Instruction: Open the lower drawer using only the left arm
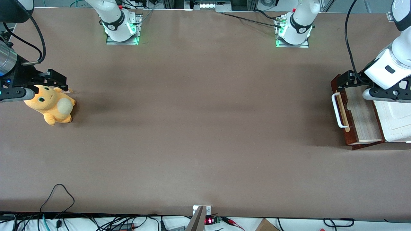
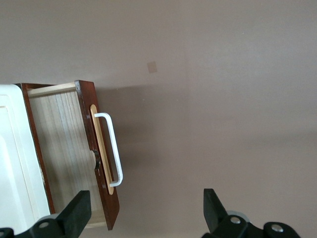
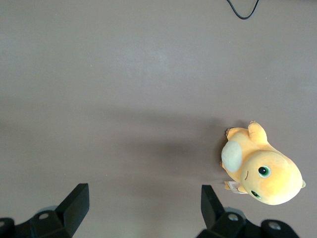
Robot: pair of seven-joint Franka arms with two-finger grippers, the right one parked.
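Observation:
The lower drawer (image 1: 362,117) stands pulled out of the white-topped cabinet (image 1: 396,118) at the working arm's end of the table, with its light wood inside showing. Its dark reddish-brown front (image 2: 101,163) carries a white bar handle (image 2: 113,148) on a pale strip; the handle (image 1: 336,110) faces the middle of the table. The left arm (image 1: 388,69) hangs over the drawer. Its black gripper (image 1: 348,80) is above the end of the drawer front that lies farther from the front camera. The gripper (image 2: 146,215) is open and holds nothing: one finger (image 2: 74,218) is over the drawer, the other (image 2: 214,210) over bare table.
An orange plush toy (image 1: 51,107) lies toward the parked arm's end of the table. Two arm bases (image 1: 122,27) (image 1: 293,30) are bolted at the table edge farthest from the front camera. A black cable loop (image 1: 57,194) lies near the front camera's edge.

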